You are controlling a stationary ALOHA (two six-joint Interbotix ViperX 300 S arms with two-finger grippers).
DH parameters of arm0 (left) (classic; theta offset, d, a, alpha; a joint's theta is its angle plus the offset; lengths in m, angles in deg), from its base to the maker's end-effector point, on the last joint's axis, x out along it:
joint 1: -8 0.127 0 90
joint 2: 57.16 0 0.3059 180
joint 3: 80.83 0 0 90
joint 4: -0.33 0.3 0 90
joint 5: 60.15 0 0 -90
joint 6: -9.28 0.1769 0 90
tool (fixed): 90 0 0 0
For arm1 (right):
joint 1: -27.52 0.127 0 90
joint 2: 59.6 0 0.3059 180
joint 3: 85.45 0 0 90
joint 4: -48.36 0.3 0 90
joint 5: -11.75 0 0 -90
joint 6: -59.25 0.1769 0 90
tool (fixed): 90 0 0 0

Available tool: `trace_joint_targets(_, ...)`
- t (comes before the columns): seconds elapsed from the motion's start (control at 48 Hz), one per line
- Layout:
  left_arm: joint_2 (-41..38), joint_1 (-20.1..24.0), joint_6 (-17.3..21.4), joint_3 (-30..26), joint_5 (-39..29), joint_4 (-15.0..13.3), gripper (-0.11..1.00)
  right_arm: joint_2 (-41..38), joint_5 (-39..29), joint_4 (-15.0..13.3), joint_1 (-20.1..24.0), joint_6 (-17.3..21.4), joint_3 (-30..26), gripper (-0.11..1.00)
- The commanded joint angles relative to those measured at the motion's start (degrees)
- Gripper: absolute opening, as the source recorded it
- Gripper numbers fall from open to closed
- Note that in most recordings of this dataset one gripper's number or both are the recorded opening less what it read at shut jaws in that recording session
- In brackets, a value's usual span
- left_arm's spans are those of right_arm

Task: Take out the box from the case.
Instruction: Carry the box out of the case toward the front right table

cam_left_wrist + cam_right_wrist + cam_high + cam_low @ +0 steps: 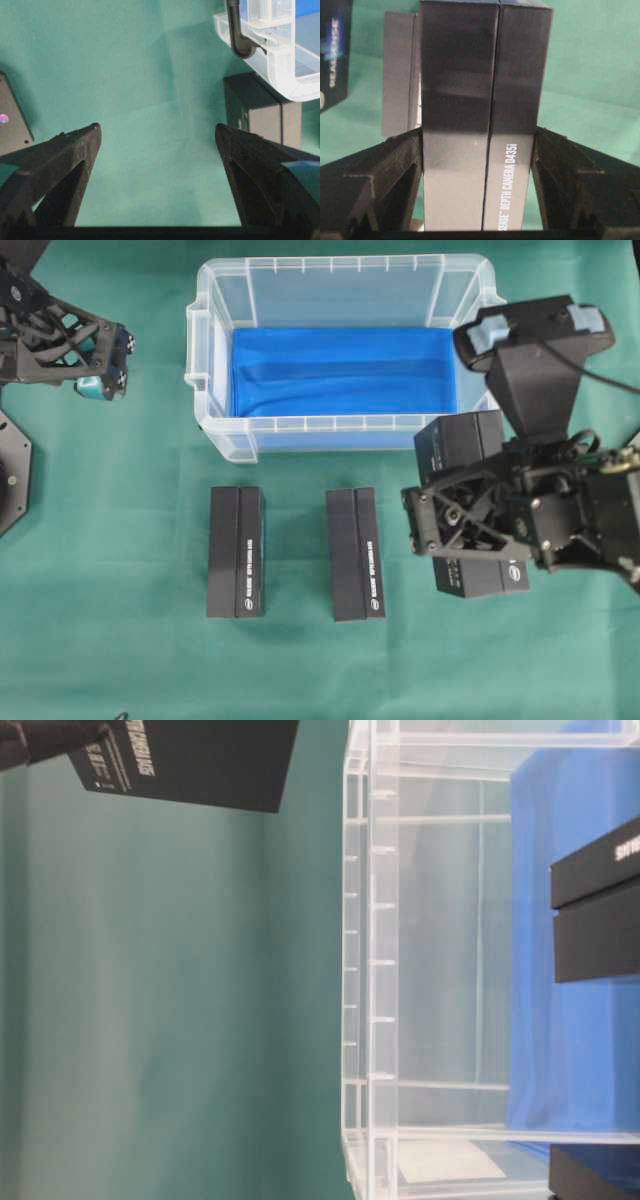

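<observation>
Overhead view: right fingers (462,540) clamp a matte black rectangular box (468,502); left fingers (100,360) spread beside the translucent case (340,270).

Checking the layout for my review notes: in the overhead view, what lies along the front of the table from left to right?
First black rectangular cardboard box → second black rectangular cardboard box → third black box, clamped in the right gripper, in front of the clear plastic case's right corner.
</observation>
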Motion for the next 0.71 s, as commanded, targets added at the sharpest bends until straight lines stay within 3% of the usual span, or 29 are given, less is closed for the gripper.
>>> trace_joint_targets(0.0,0.4,-0.2,0.1,-1.6,0.2,0.0,0.97,0.4,-1.1,-0.4,0.2,0.1,-2.2,0.64)
trace_joint_targets(0.417,0.4,-0.6,-0.2,-1.6,0.1,0.0,0.97,-0.4,-1.6,-0.4,1.1,1.2,-1.1,0.64)
trace_joint_targets(0.688,0.4,-0.9,-0.2,-1.6,0.1,0.0,0.97,-1.1,2.6,0.4,2.6,5.0,5.6,0.64)
